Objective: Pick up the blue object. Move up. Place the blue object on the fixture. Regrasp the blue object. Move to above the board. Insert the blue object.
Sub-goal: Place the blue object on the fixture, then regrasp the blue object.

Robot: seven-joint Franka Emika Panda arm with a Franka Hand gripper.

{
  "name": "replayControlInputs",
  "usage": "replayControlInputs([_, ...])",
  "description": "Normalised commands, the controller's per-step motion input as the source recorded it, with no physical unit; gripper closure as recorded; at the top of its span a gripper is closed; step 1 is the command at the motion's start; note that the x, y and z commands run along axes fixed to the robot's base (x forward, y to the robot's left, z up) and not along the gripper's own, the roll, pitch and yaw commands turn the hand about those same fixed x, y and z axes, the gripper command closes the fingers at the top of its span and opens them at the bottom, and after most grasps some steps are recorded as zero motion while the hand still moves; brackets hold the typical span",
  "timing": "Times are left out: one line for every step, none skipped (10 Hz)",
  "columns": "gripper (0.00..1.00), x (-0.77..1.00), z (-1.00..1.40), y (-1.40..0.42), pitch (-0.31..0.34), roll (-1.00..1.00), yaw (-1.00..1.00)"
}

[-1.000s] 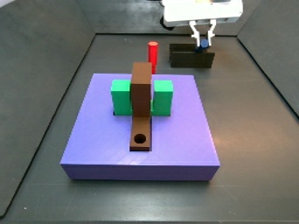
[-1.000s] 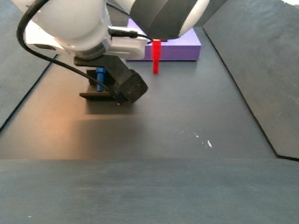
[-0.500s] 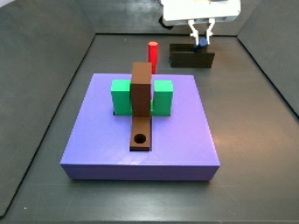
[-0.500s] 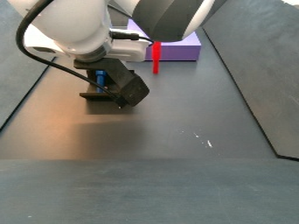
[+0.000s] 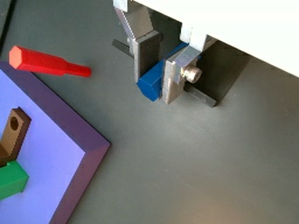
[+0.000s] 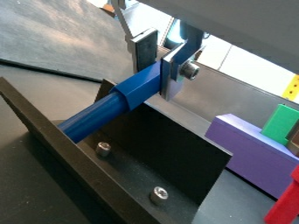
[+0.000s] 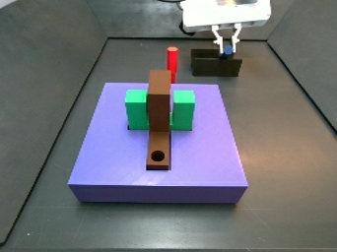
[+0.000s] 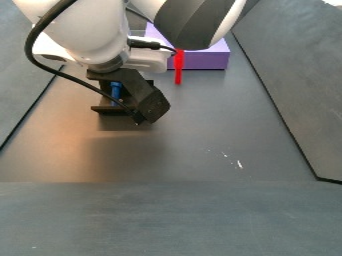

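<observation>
The blue object (image 6: 111,105) is a slim blue peg with a hexagonal end. It leans in the fixture (image 6: 140,171), a dark bracket on the floor. My gripper (image 6: 156,80) is shut on the hexagonal end, with a silver finger against each side. In a wrist view the gripper (image 5: 155,87) holds the blue object (image 5: 149,83) in front of the fixture (image 5: 219,74). In one side view the gripper (image 7: 227,46) (image 8: 118,86) is at the fixture (image 7: 218,66) (image 8: 134,106), beyond the lavender board (image 7: 158,148).
A red peg (image 7: 172,59) stands upright on the floor between board and fixture; it also shows in a wrist view (image 5: 47,61). The board carries a green block (image 7: 180,108) and a long brown strip (image 7: 160,123) with a round hole. Dark raised walls border the floor.
</observation>
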Motion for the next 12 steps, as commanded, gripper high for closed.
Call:
replayControlInputs([1.0, 0.0, 0.0, 0.0, 0.0, 0.0, 0.0])
replayControlInputs([0.0, 0.0, 0.0, 0.0, 0.0, 0.0, 0.0])
replayControlInputs([0.0, -0.01, 0.0, 0.0, 0.0, 0.03, 0.0])
replayControlInputs([0.0, 0.04, 0.1, 0.13, 0.0, 0.37, 0.0])
replayControlInputs([0.0, 0.0, 0.65, 0.21, 0.0, 0.53, -0.03])
replayControlInputs([0.0, 0.21, 0.77, 0.01, -0.003, 0.67, -0.12])
replayControlInputs([0.0, 0.27, 0.55, 0.0, -0.049, 0.85, -0.16])
replayControlInputs([0.0, 0.22, 0.43, -0.02, -0.049, 1.0, -0.13])
replayControlInputs([0.0, 0.11, 0.24, 0.0, 0.0, 1.0, -0.08])
replayControlInputs([0.0, 0.09, 0.0, 0.0, 0.0, 1.0, -0.01])
replayControlInputs([0.0, 0.13, 0.0, 0.0, 0.0, 1.0, 0.0])
replayControlInputs([0.0, 0.15, 0.0, 0.0, 0.0, 1.0, 0.0])
